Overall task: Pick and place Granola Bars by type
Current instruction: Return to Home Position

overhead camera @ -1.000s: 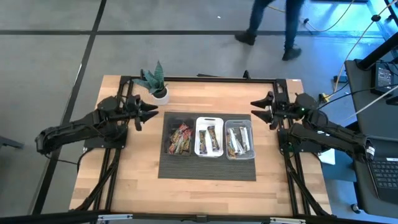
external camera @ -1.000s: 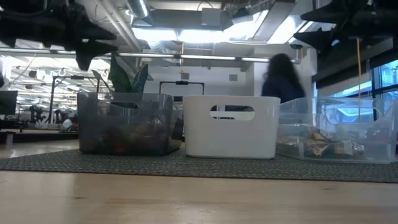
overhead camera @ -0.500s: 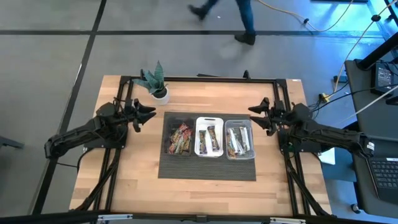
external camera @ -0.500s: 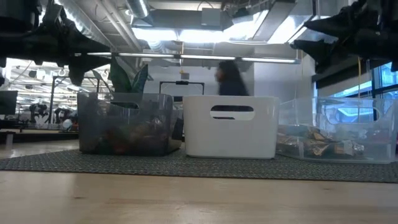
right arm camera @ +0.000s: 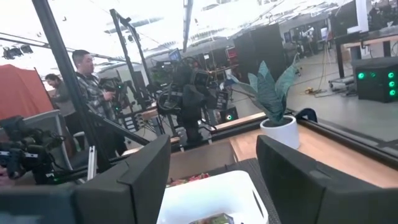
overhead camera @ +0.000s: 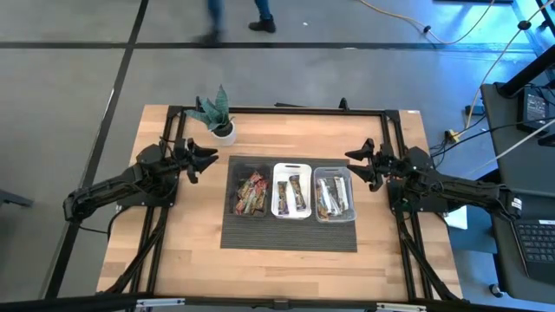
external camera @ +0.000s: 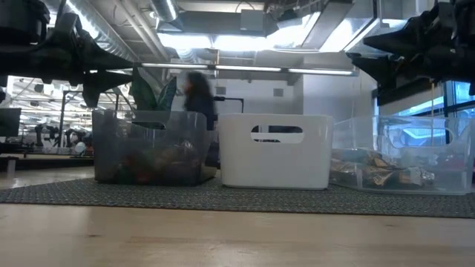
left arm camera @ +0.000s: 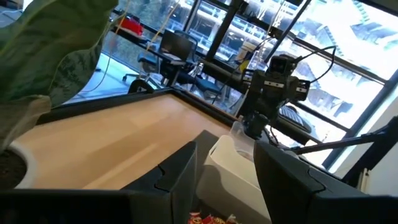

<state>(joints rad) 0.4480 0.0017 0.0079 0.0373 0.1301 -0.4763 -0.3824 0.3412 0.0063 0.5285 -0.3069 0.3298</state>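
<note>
table front: bare wood strip nearest you, nothing on it that the arms have to cross.
mat: dark mat (overhead camera: 290, 236) at mid table, carrying all three bins in a left-to-right row.
bars: granola bars (overhead camera: 251, 192) lie inside the bins, long axes running near to far: red wrappers in the black bin (overhead camera: 232, 184), a few in the white bin (overhead camera: 291, 165), silvery-tan ones in the clear bin (overhead camera: 351, 198). You have no bar showing outside a bin.
step: sorting looks finished to me; what is left is pulling both arms back to rest.
key relation: the bars sit between the two grippers, so you back each arm outward, away from the row, not across it.
left gripper: left gripper (overhead camera: 208, 159) hangs above the table, left of and a bit farther back than the black bin, pointing right; fingers (left arm camera: 180, 177) part open, holding nothing.
right gripper: right gripper (overhead camera: 355, 166) hangs beside the far right corner of the clear bin, pointing left; fingers (right arm camera: 146, 174) part open, also holding nothing.
nearer arm: left for the black bin, right for the clear bin, white bin about even.
in the way: potted plant (overhead camera: 217, 117) stands just beyond the left gripper, so keep that wrist from swinging farther back.
beyond table: a person (overhead camera: 234, 13) walks the floor well apart from the rig.
</note>
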